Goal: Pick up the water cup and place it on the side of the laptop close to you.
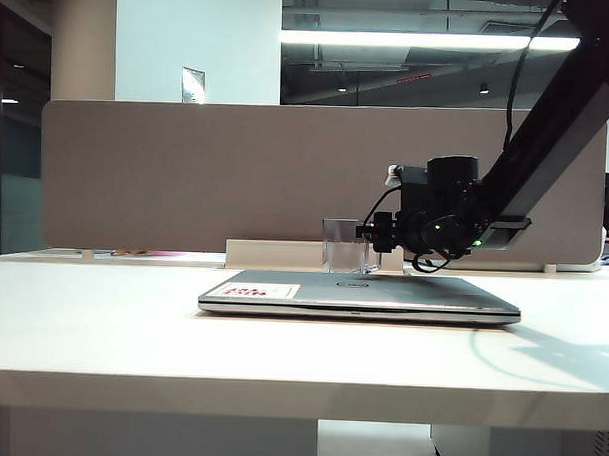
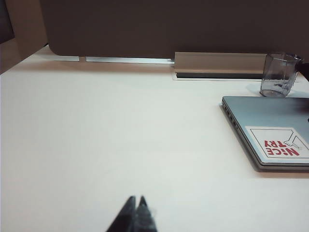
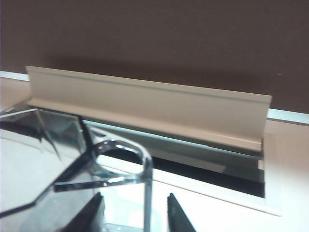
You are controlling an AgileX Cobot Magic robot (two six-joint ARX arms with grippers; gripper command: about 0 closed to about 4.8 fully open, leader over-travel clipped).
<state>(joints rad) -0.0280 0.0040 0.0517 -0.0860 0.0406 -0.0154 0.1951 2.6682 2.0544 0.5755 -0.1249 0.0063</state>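
Note:
The water cup [image 1: 342,249] is a clear faceted mug standing upright on the table just behind the closed silver laptop [image 1: 382,293]. In the left wrist view the cup [image 2: 279,75] stands past the far corner of the laptop [image 2: 263,113], which bears a red-and-white sticker. My right gripper [image 1: 370,233] reaches in beside the cup. In the right wrist view the right gripper [image 3: 135,209] is open, its fingers either side of the cup's angular handle [image 3: 145,166]. My left gripper [image 2: 136,199] is shut and empty, low over bare table far from both.
A grey partition panel [image 1: 186,174] closes off the table's back. In front of it a white cable-tray flap [image 3: 145,106] stands raised over a dark slot [image 3: 212,176], close behind the cup. The white table [image 1: 101,321] stretches left of the laptop.

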